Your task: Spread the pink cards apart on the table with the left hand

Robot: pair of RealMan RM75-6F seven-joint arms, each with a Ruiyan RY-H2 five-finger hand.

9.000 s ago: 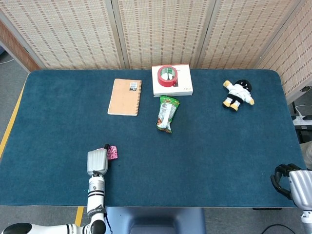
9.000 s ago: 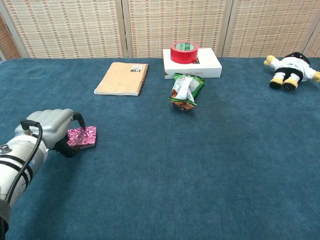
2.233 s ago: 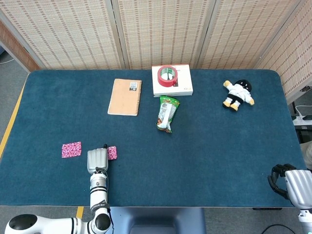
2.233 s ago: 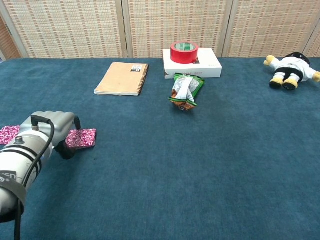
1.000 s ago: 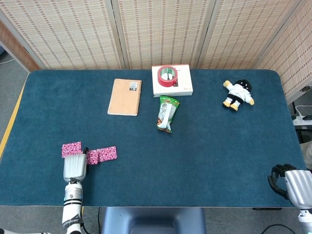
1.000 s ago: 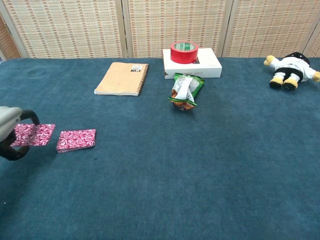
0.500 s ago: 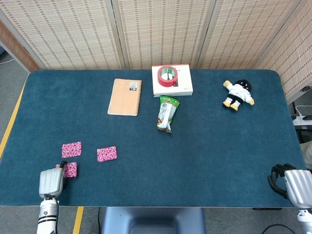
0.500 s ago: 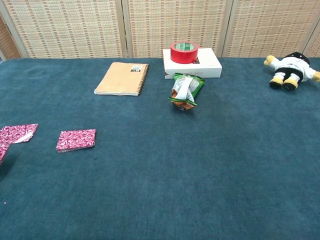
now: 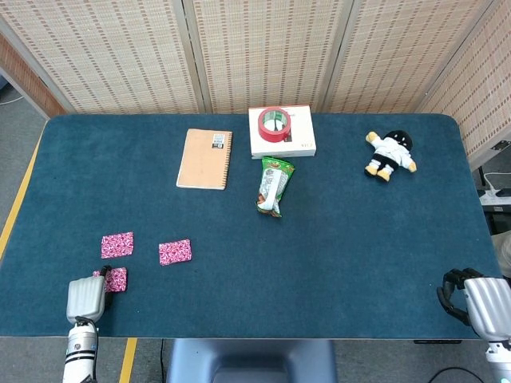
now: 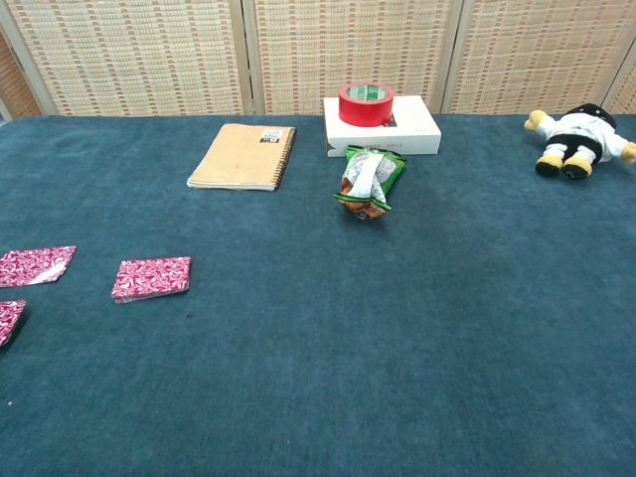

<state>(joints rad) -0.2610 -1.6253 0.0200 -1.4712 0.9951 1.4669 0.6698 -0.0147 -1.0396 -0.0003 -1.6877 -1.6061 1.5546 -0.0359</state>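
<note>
Three pink patterned cards show in the head view. One card (image 9: pixel 117 244) lies flat at the left, and a small stack (image 9: pixel 175 252) lies to its right. A third card (image 9: pixel 116 278) sits nearer the front edge, pinched at its left end by my left hand (image 9: pixel 86 297). The chest view has the same flat card (image 10: pixel 36 266) and stack (image 10: pixel 151 278), plus the third card (image 10: pixel 8 320) cut off by the left border; the left hand is out of that view. My right hand (image 9: pixel 477 302) rests at the near right corner, fingers curled, holding nothing.
A tan spiral notebook (image 9: pixel 204 159), a white box (image 9: pixel 282 142) with a red tape roll (image 9: pixel 274 124) on it, a green snack packet (image 9: pixel 274 186) and a small plush doll (image 9: pixel 390 155) lie along the far half of the blue table (image 9: pixel 335 255).
Over the last second my left hand carried a card from beside the stack to the near-left of the table. In the last half second it barely shifted.
</note>
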